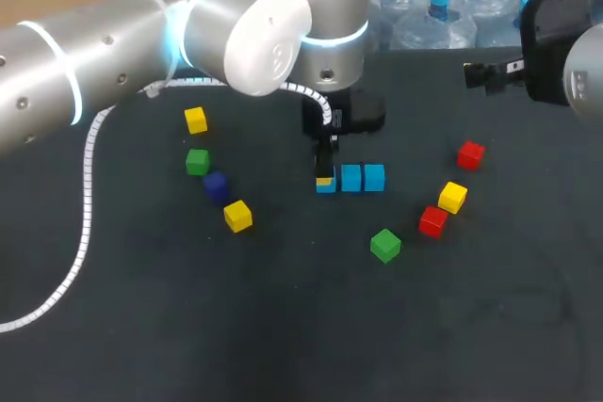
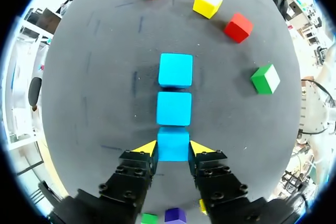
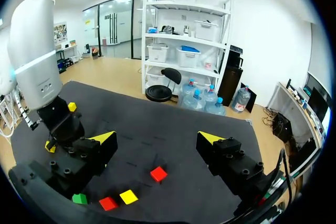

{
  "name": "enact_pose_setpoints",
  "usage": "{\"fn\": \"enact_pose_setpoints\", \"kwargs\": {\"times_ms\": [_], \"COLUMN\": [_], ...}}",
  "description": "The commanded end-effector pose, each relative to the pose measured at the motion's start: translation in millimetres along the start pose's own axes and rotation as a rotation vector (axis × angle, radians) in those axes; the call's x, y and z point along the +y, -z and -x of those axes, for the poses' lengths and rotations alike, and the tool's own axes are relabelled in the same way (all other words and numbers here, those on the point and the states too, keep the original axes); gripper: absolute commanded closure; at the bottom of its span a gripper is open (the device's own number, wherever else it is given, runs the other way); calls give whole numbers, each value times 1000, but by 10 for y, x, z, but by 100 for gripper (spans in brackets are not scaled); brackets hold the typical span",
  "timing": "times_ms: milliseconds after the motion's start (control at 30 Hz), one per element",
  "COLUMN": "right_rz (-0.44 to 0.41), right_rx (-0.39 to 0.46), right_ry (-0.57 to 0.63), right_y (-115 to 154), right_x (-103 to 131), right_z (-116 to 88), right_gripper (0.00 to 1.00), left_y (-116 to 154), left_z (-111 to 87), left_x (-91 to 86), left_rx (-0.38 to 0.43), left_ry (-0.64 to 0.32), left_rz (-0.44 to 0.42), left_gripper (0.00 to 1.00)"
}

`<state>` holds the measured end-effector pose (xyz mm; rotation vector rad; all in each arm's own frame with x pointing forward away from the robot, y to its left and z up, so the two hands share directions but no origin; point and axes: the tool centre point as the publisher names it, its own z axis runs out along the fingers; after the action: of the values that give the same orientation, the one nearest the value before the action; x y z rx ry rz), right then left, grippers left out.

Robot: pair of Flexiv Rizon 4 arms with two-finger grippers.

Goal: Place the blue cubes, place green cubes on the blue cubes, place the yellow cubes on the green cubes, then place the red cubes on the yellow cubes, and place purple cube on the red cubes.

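Observation:
Three blue cubes lie in a row mid-table. My left gripper (image 1: 325,172) (image 2: 173,148) is opening around the nearest blue cube (image 2: 173,144) (image 1: 325,184), which rests on the table, a yellow tip at each side. The other two blue cubes (image 2: 174,108) (image 2: 176,70) continue the line ahead of it. A purple cube (image 1: 216,184), a green cube (image 1: 197,161) and two yellow cubes (image 1: 195,120) (image 1: 237,216) lie to the left. Another green cube (image 1: 384,245), two red cubes (image 1: 432,221) (image 1: 470,153) and a yellow cube (image 1: 452,197) lie to the right. My right gripper (image 3: 157,139) (image 1: 485,74) hangs open above the table's back right.
My left arm (image 1: 141,35) spans the back left of the table, and its white cable (image 1: 87,195) trails down over the left side. The table (image 1: 283,327) is a dark mat.

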<state>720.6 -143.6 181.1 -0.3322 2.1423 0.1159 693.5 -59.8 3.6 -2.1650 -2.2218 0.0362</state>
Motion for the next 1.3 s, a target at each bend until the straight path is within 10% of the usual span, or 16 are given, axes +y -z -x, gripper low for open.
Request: {"fn": "enact_pose_setpoints", "kwargs": {"times_ms": [33, 567, 600, 667, 767, 1300], "right_rz": [5, 5, 5, 5, 5, 5], "right_rx": [-11, -11, -11, -11, -11, -11], "right_ry": [-1, -1, -1, -1, -1, -1], "right_y": [-18, -18, -18, -18, -18, -18], "right_x": [-5, -5, -5, -5, -5, -5], "right_z": [-21, -21, -21, -21, -21, -21], "right_gripper": [0, 0, 0, 0, 0, 0], "left_y": [-41, -27, -27, -28, -29, -39], "left_z": [-4, -33, -32, -30, -31, -29], "left_x": [2, 7, 7, 7, 7, -10], "left_rx": [-7, -27, -27, -27, -25, -16], "left_ry": [13, 20, 17, 12, 7, -19], "left_rz": [-24, -4, -2, 1, -1, 4], "left_gripper": [0, 0, 3, 49, 64, 76]}}
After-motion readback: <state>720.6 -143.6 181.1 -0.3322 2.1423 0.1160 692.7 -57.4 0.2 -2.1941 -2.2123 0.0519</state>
